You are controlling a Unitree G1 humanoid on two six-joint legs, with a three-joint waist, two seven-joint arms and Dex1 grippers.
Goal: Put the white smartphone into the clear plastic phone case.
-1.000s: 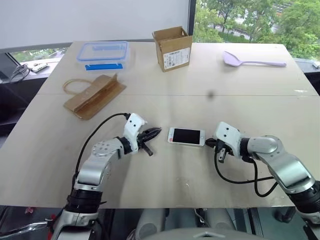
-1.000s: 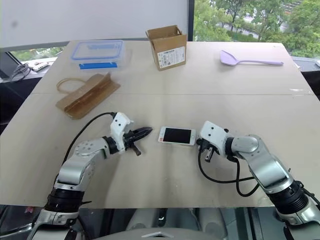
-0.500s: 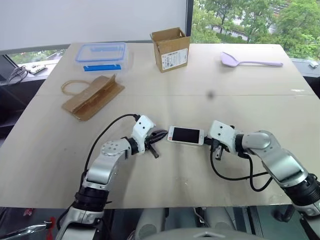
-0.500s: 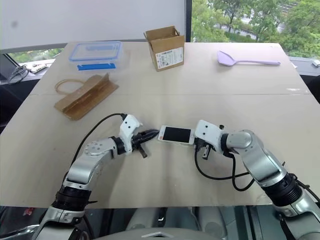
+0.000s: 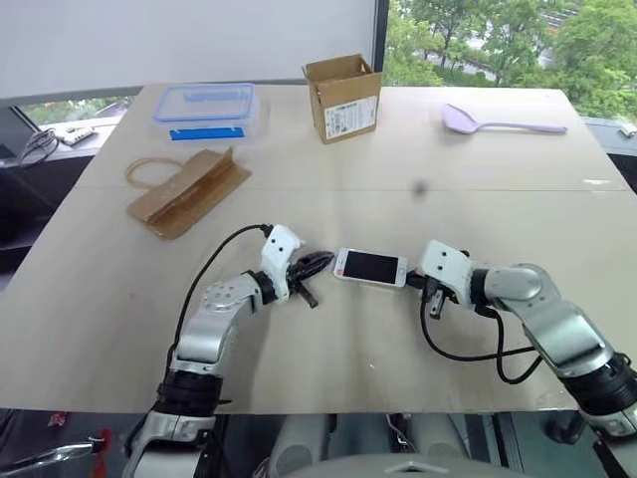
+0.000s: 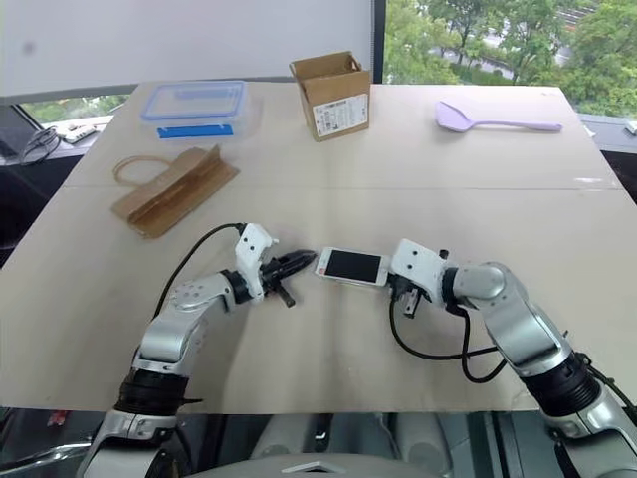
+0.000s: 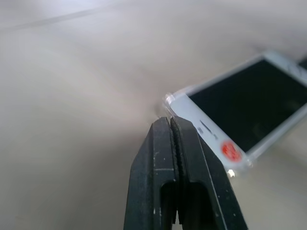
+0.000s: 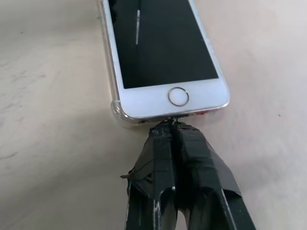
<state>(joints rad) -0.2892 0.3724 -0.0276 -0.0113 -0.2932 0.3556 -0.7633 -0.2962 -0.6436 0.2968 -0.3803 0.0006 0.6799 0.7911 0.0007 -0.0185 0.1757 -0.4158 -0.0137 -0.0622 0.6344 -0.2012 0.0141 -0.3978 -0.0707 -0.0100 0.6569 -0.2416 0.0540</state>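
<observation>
Phone lies flat on the bench, flanked by both closed end effectors.
The case rim is seen around it from the right wrist, where the right end effector touches its home-button end; the left end effector is empty beside the other end.

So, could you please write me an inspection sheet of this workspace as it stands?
Surface: pale table, seam across the middle.
Job's things: phone face up, seated in the clear case.
Clutter: food box, cardboard box, paper bag, spoon.
End effectors: left end effector shut at one end of the phone; right end effector shut at the home-button end.
Cables: black cable on each arm.
Surroundings: window, trees.
</observation>
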